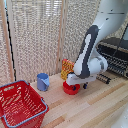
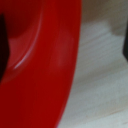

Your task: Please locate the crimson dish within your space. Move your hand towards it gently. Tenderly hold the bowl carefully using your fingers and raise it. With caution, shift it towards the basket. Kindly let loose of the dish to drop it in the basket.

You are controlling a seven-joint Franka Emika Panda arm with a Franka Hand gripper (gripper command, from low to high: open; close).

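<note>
The crimson dish (image 1: 70,89) is a small red bowl standing on the wooden table, in the middle of the exterior view. My gripper (image 1: 73,85) is lowered right onto it, and its block hides the top of the bowl. In the wrist view the bowl (image 2: 45,65) fills most of the picture. One dark finger (image 2: 125,46) is outside the rim, with bare wood between them, and a dark shape inside the bowl is the other finger (image 2: 2,50). The jaws stand wide apart, astride the rim. The red basket (image 1: 20,105) stands at the exterior view's lower left.
A blue cup (image 1: 43,81) stands between the basket and the bowl. An orange and yellow box (image 1: 66,68) is behind the bowl. A black rack (image 1: 116,56) is at the exterior view's right. Slatted screens (image 1: 35,35) stand along the back.
</note>
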